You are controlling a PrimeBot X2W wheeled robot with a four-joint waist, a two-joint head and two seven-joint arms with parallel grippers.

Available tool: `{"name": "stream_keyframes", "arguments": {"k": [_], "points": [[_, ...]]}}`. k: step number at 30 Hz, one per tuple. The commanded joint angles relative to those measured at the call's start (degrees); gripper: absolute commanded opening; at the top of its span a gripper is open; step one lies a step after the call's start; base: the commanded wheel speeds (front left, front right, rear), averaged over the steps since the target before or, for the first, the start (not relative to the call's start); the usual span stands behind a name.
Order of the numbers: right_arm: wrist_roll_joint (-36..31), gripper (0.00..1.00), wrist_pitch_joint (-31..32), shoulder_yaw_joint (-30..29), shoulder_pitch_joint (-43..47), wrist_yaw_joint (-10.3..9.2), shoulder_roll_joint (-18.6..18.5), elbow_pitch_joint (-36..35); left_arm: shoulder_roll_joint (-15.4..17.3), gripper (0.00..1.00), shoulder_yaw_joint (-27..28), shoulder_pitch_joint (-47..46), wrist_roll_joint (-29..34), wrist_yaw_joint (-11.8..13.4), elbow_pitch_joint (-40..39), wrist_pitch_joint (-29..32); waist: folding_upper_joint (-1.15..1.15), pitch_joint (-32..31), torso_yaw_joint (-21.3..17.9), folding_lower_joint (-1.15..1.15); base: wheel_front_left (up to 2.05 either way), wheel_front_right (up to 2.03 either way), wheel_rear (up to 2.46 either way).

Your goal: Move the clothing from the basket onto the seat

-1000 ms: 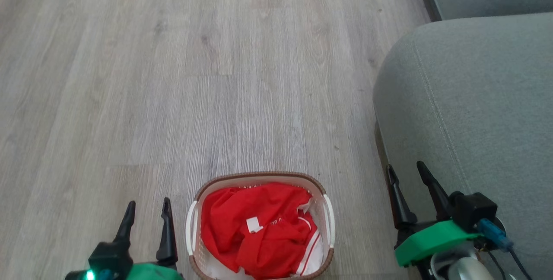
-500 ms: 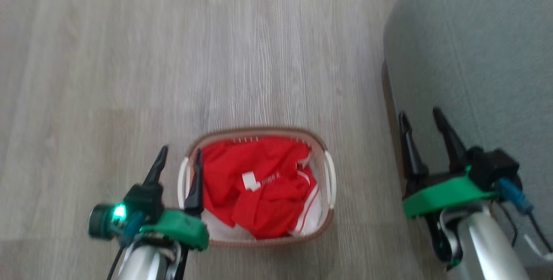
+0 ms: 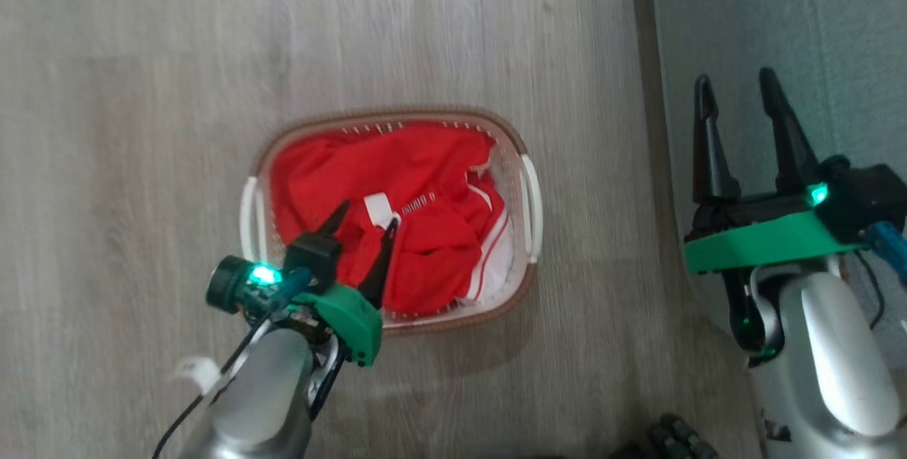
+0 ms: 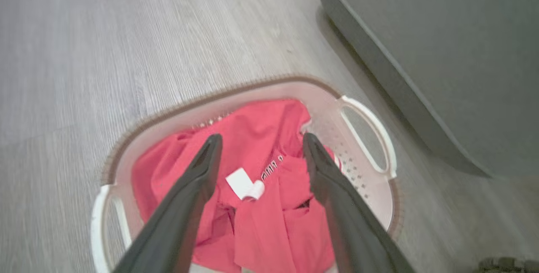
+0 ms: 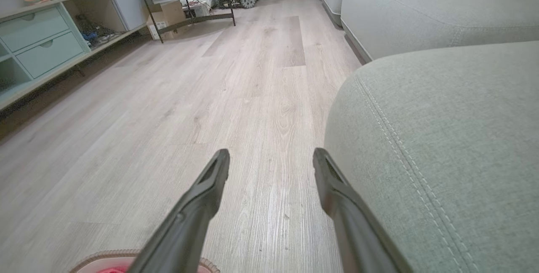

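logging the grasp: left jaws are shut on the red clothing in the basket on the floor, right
Not quite: the left jaws stand open over the clothing, gripping nothing, as the left wrist view shows. The rest holds: the red clothing lies in the basket, which sits on the floor.

This looks like a home living room. In the right wrist view a pale wood-look plank floor (image 5: pixel 261 75) runs away toward 12 o'clock. A big grey-green sofa seat (image 5: pixel 442 146) with stitched seams sits at 3 o'clock, a second cushion (image 5: pixel 421 7) at 1 o'clock. A low sideboard (image 5: pixel 38 41) with mint drawers (an open shelf (image 5: pixel 99 14) beside them) lines 10 o'clock. A laundry basket (image 3: pixel 397 113) of red clothing (image 3: pixel 425 176) stands on the floor.
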Motion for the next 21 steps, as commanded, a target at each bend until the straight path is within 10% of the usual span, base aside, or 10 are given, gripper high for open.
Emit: {"name": "stream_keyframes", "arguments": {"k": [1, 21], "points": [[-0.6, 1.00, -0.7, 1.3, -0.2, -0.01, -0.4, -2.1, 0.5, 1.00, 0.6, -0.5, -0.2, -0.4, 0.3, -0.7, 0.00, 2.8, -1.7, -0.01, 0.00, 0.00, 0.00], [1.8, 1.00, -0.7, 4.3, -4.3, -0.01, -0.4, -5.9, 0.5, 1.00, -11.2, -12.4, -4.0, -2.4, 25.7, -0.7, 0.00, 12.7, -5.9, -0.01, 0.00, 0.00, 0.00]]}}
